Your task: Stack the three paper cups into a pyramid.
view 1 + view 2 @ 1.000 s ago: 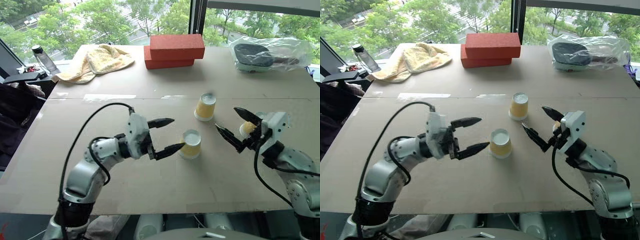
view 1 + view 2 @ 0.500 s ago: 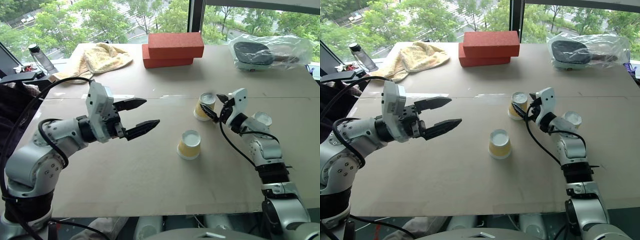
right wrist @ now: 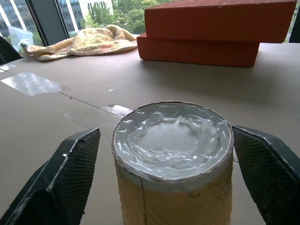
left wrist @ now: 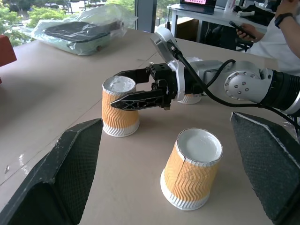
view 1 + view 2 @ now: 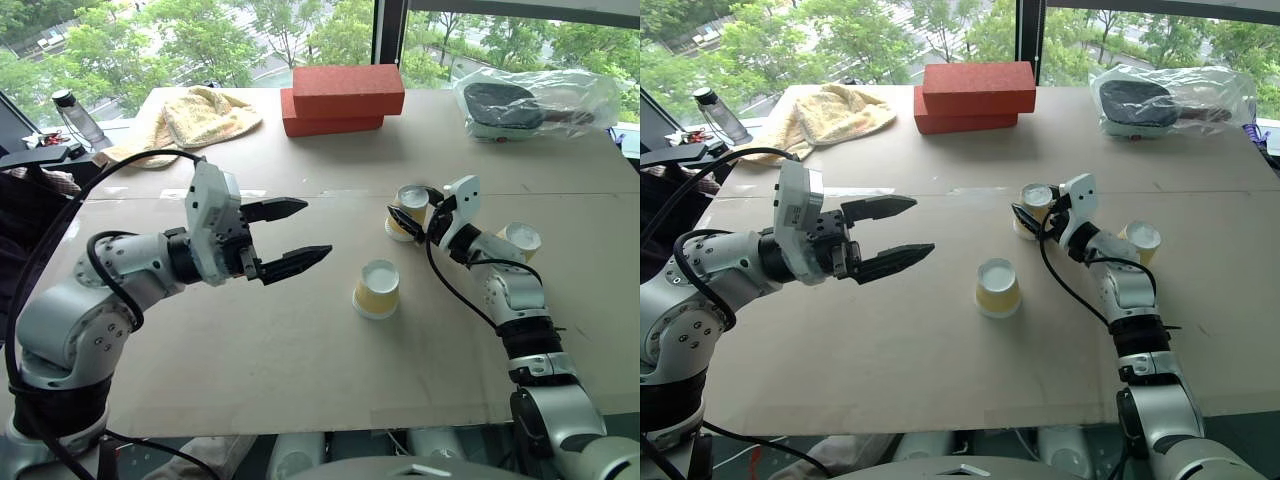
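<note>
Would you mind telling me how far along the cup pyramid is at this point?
Nothing is stacked yet: all three paper cups stand upside down, apart, on the table. In hand: the right gripper straddles the far cup, its fingers around it but not visibly clamped. The left gripper hangs open. Left: pairing two cups, such as the near cup and the right-hand cup, and topping them.
</note>
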Tool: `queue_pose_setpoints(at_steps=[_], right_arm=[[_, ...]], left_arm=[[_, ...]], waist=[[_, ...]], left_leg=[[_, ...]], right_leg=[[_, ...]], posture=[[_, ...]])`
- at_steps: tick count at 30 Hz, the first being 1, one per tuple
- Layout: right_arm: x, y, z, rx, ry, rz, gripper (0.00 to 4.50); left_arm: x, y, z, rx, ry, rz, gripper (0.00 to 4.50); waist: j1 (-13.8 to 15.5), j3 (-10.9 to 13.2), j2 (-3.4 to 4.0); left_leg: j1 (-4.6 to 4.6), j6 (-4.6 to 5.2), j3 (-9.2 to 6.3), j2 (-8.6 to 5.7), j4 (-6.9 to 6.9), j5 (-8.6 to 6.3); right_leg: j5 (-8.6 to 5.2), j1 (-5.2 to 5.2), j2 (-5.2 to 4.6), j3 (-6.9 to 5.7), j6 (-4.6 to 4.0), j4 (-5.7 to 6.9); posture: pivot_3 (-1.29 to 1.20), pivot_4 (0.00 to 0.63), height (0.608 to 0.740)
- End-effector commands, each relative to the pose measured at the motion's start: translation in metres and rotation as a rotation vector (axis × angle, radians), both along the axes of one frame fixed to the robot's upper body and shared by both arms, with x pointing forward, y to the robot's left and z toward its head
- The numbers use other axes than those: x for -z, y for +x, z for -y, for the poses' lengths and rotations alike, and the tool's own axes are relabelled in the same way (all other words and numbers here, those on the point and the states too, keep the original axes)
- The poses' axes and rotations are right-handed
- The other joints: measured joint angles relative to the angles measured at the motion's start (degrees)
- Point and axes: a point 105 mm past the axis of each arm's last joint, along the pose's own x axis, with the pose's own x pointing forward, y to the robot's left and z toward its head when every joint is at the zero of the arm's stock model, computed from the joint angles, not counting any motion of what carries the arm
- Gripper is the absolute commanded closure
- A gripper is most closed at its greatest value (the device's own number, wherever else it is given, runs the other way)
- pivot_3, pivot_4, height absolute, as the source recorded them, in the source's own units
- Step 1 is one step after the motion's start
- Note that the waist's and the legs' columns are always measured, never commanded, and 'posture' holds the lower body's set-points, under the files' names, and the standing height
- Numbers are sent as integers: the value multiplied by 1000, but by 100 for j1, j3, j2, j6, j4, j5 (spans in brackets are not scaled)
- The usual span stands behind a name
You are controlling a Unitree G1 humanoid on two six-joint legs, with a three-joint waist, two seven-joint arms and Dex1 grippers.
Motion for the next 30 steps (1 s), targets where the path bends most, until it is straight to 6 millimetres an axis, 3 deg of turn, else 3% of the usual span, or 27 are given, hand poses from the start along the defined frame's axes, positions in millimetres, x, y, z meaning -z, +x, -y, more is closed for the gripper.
queue_pose_setpoints(at_steps=[1,2,8,14,18,22,25,30], right_arm=[[-20,0,-1,-10,14,81,2151],[-21,-1,-1,-8,9,91,2441],[-28,-14,14,11,-28,148,2478],[-41,-72,42,-2,-19,148,2478],[-25,-120,51,-68,-38,59,2478],[-4,-145,49,-129,-83,-14,2478],[13,-151,43,-157,-133,-37,2478],[23,-148,30,-160,-134,4,2478]], left_arm=[[-7,-4,4,35,21,39,0],[-7,-4,5,38,23,39,0],[-6,-4,7,76,50,39,0],[-4,-10,20,201,93,26,0],[-4,-14,22,270,137,21,0],[0,-15,19,302,166,3,0],[1,-16,19,319,179,5,0],[2,-18,22,341,185,8,0]], waist=[[0,0,0],[0,0,1],[17,3,4],[65,6,9],[62,6,10],[-6,7,12],[0,7,11],[12,7,9]], left_leg=[[0,0,0,0,0,0],[0,0,0,0,0,0],[-1,0,-1,0,-1,0],[-12,0,-7,-5,-1,0],[-9,0,-10,-4,-3,-1],[3,3,0,-5,-3,-2],[8,8,2,-7,-1,-5],[7,4,0,-9,0,-3]], right_leg=[[0,0,0,0,0,0],[0,0,0,0,0,0],[0,0,0,-1,0,-1],[-4,-1,-4,4,7,-5],[-5,-1,4,5,8,-3],[-6,1,11,14,9,1],[-6,2,15,15,9,2],[-6,1,18,16,10,1]], posture=[[0,150,730],[0,150,730],[0,150,730],[0,150,730],[0,150,730],[0,150,730],[0,150,730],[0,150,730]])
